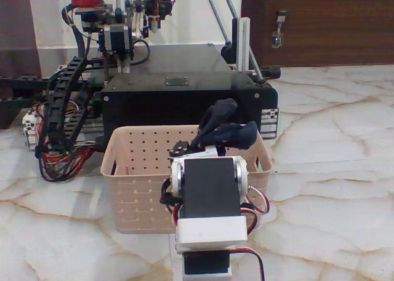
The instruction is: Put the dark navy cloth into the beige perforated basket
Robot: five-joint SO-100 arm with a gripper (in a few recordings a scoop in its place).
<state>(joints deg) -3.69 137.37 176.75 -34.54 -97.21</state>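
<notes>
Now the cloth [225, 128] hangs bunched in the hand [206, 144] — fingers closed on it, as far as I can tell — just above the basket [132, 170], over its right half, so the drop is straight down.

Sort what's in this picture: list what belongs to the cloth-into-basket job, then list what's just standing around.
Belongs to the job:
- dark navy cloth, held up over the basket's right part
- beige perforated basket
- gripper, shut on the cloth

Just standing around:
- big black machine box behind the basket
- bundle of coloured wires at its left
- wooden door in the background
</notes>
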